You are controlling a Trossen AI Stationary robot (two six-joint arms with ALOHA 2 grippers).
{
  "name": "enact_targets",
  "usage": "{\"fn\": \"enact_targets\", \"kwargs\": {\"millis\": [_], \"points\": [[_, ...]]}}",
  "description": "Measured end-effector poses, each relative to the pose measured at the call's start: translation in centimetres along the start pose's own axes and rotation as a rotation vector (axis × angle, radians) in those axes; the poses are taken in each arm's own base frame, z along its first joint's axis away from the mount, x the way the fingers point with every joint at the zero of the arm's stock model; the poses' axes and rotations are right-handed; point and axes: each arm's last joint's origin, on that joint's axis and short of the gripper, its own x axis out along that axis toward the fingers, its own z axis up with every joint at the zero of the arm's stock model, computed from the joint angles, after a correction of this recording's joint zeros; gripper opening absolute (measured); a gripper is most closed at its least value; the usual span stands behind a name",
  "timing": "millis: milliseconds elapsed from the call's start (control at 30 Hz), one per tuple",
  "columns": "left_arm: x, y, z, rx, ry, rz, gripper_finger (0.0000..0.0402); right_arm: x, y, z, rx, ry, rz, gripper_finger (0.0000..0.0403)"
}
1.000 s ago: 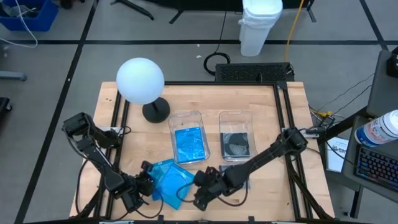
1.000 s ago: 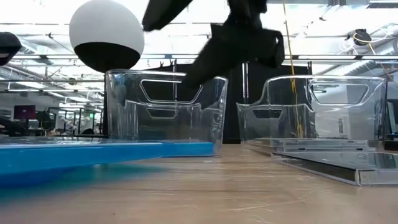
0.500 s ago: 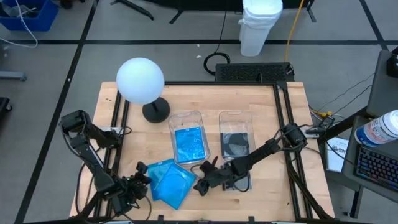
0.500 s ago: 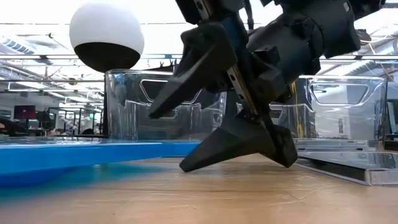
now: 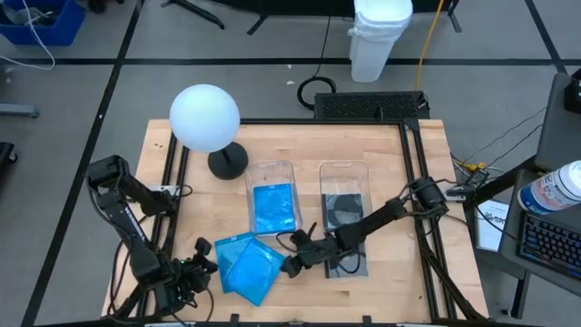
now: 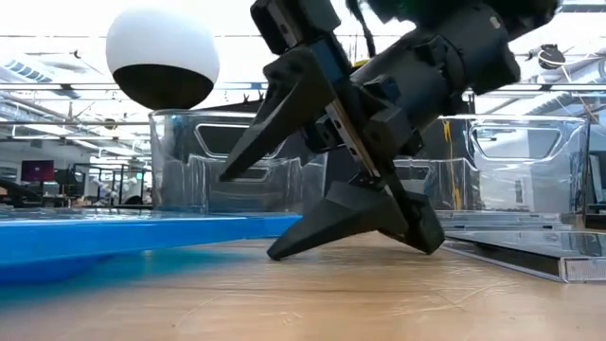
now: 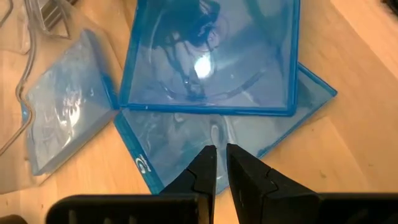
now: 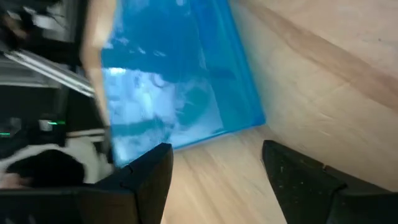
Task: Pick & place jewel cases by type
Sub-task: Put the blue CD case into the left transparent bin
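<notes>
Two translucent blue jewel cases [image 5: 245, 265] lie overlapped on the table near its near edge; the upper one [image 7: 211, 56] rests on the lower one [image 7: 186, 134]. My left gripper [image 5: 203, 263] sits just left of them, its fingers shut [image 7: 221, 150] and pointing at the lower case's edge. My right gripper [image 5: 292, 255] is part open [image 6: 251, 216] just right of the blue cases [image 8: 174, 93], low over the wood, touching no case. A dark jewel case [image 5: 352, 262] lies flat under the right arm. One blue case [image 5: 275, 207] and one dark case [image 5: 345, 211] lie in the bins.
Two clear bins stand side by side mid-table, the left one [image 5: 272, 167] and the right one [image 5: 345, 165]. A white globe lamp [image 5: 204, 116] stands at the far left. Dark rails run along the table's left and right edges. Bare wood lies at the near right.
My right gripper has moved from the near edge toward the far side and come down low beside the blue cases, fingers spread. My left gripper has risen a little beside the blue cases. The blue cases have stayed flat on the table.
</notes>
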Motion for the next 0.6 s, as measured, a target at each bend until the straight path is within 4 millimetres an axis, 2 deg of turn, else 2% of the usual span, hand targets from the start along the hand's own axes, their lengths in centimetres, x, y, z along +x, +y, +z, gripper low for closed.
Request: {"fn": "enact_targets", "kwargs": {"millis": [100,333,600], "points": [[0.0,0.0,0.0,0.002,-0.004,-0.003,0.0046,0.0,0.6,0.2,-0.043,0.008,-0.069,0.0235],[0.1,-0.2,0.2,-0.026,-0.015,-0.010,0.0046,-0.1,1.0,0.9,-0.050,-0.045,-0.073,0.0231],[1.7,-1.8,0.1,0.016,0.022,-0.063,0.0046,-0.1,0.9,1.3,-0.053,-0.113,-0.093,0.0231]]}}
